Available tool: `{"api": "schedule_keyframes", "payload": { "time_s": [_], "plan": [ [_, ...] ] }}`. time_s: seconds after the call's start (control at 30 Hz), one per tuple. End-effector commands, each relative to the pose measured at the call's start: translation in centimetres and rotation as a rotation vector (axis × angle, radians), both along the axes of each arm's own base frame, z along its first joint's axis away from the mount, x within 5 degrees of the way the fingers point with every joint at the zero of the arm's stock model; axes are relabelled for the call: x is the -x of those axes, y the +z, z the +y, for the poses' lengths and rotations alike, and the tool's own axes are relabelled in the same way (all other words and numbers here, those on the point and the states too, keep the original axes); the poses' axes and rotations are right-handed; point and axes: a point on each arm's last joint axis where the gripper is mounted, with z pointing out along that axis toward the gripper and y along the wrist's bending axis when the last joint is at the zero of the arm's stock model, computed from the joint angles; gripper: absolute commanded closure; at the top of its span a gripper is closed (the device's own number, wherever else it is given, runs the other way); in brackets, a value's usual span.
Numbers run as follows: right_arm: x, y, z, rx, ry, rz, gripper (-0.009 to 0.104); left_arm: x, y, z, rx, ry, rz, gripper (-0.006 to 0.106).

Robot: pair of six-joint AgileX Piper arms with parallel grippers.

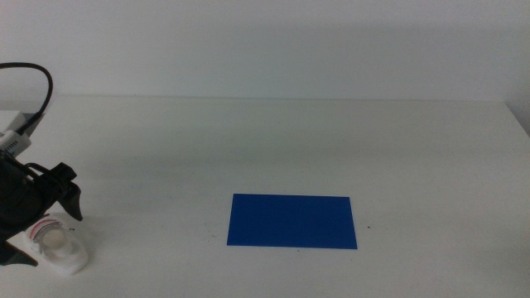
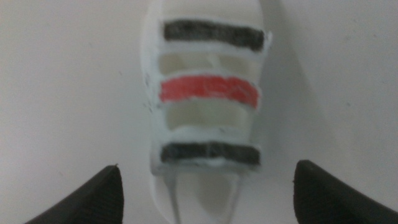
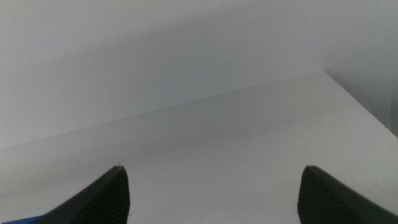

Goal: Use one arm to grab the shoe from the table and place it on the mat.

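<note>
Left wrist view alone shows the left claw (image 2: 205, 186) spread wide, straddling the striped shoe (image 2: 208, 99)

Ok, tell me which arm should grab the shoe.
Left. Its pincer is over the shoe at the table's left front, jaws open on either side. The right pincer sees tabletop, wall and a corner of the mat.

Left arm (image 1: 21, 199) low at the picture's left edge, left gripper (image 2: 205, 186) jaws spread wide, right gripper (image 3: 211, 193) likewise spread, waiting.
</note>
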Motion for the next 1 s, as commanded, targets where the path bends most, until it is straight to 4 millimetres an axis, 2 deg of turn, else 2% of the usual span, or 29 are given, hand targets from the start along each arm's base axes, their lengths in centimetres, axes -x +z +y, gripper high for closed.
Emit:
{"api": "schedule_keyframes", "payload": {
  "time_s": [0.0, 0.37, 0.53, 0.67, 0.77, 0.9, 0.97],
  "plan": [
    [0.0, 0.0, 0.0, 0.010, 0.002, -0.011, 0.016, -0.2, -0.1, 0.2, -0.032, -0.027, -0.010, 0.007],
    [0.0, 0.0, 0.0, 0.010, 0.002, -0.011, 0.016, -0.5, -0.6, 0.6, -0.066, -0.016, -0.006, 0.007],
    [0.0, 0.0, 0.0, 0.010, 0.002, -0.011, 0.016, -1.0, -2.0, 0.5, -0.042, -0.035, 0.012, 0.012],
    [0.0, 0.0, 0.0, 0.010, 0.002, -0.011, 0.016, -1.3, -2.4, 0.5, -0.043, -0.045, 0.005, 0.020],
    [0.0, 0.0, 0.0, 0.010, 0.002, -0.011, 0.016, -1.4, -2.5, 0.5, -0.041, -0.041, -0.003, 0.038],
    [0.0, 0.0, 0.0, 0.010, 0.002, -0.011, 0.016, -1.3, -2.2, -0.1, 0.022, 0.007, 0.000, 0.077],
    [0.0, 0.0, 0.0, 0.010, 0.002, -0.011, 0.016, -1.6, -1.3, -1.0, 0.049, 0.009, -0.010, 0.092]
  ]
}}
